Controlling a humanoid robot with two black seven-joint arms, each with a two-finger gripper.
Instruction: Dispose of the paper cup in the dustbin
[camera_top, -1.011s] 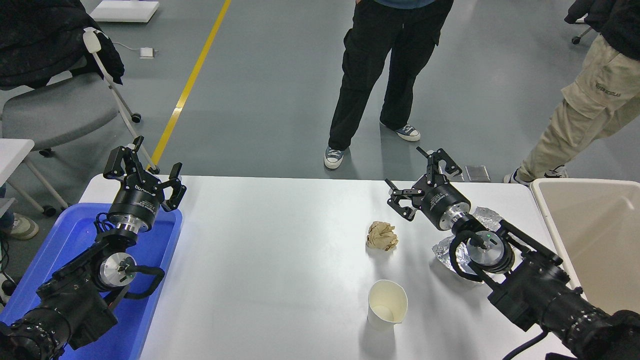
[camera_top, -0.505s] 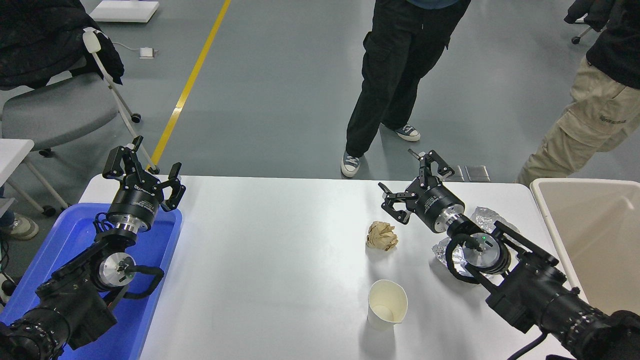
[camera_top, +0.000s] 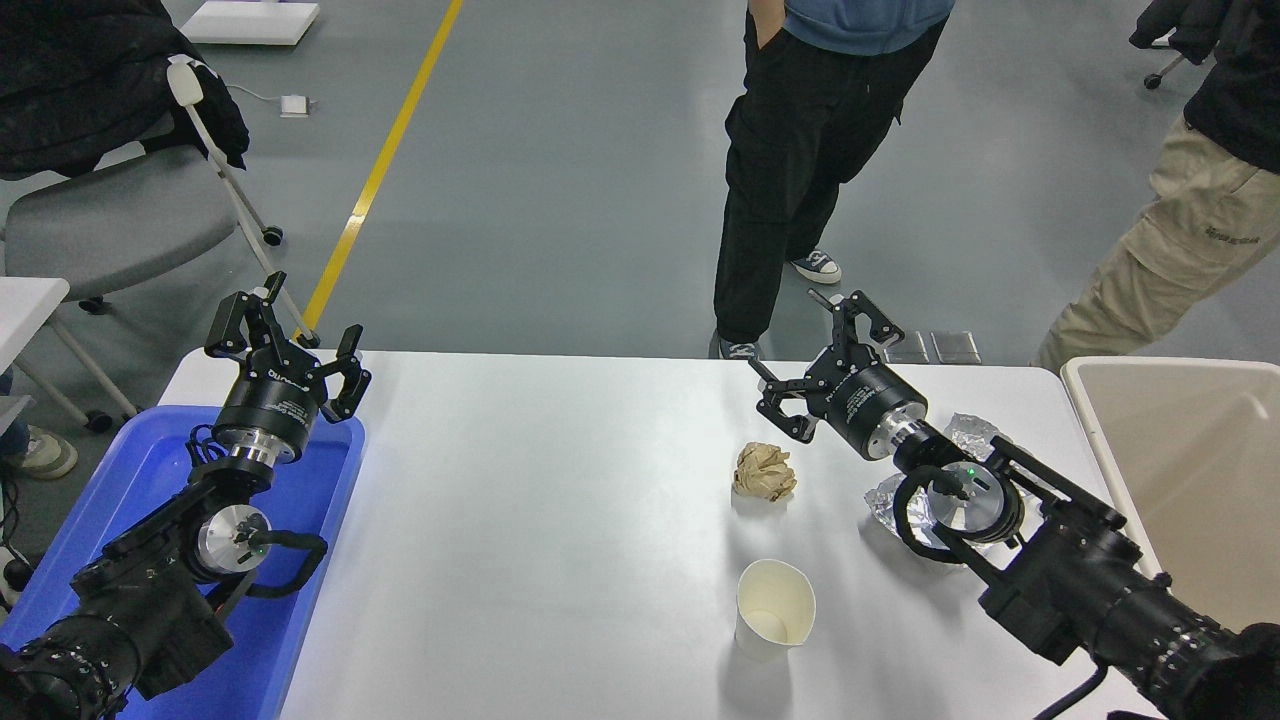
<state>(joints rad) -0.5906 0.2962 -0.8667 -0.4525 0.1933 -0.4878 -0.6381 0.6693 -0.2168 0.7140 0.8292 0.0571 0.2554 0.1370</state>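
Black and spread wide, the fingers of the right gripper (camera_top: 822, 348) hold nothing and hang over the far edge of the white tabletop (camera_top: 540, 520), up and to the right of the crumpled brown paper ball (camera_top: 765, 472) and well apart from the paper cup (camera_top: 774, 607). That cup, plain white with a cream inside and a rolled rim, stands upright and alone on the near part of the tabletop, its mouth open to the camera, nearer than the paper ball and to the left of the right arm's forearm. A crinkled silver foil bag (camera_top: 975, 434) lies partly hidden beneath the right arm's wrist joint, its shiny creased surface showing on both sides of the arm. The dustbin (camera_top: 1175, 460), a large beige plastic bin with a thick rounded rim and smooth inner walls, sits at the right end of the tabletop, well apart from the cup. The left gripper (camera_top: 285, 338) is parked at the lower left over the far edge of a blue plastic tray (camera_top: 150, 470), its fingers likewise spread and grasping nothing. Beyond the tabletop, on a grey floor, stand one person (camera_top: 800, 160) in black trousers and another person (camera_top: 1180, 220) in tan trousers.
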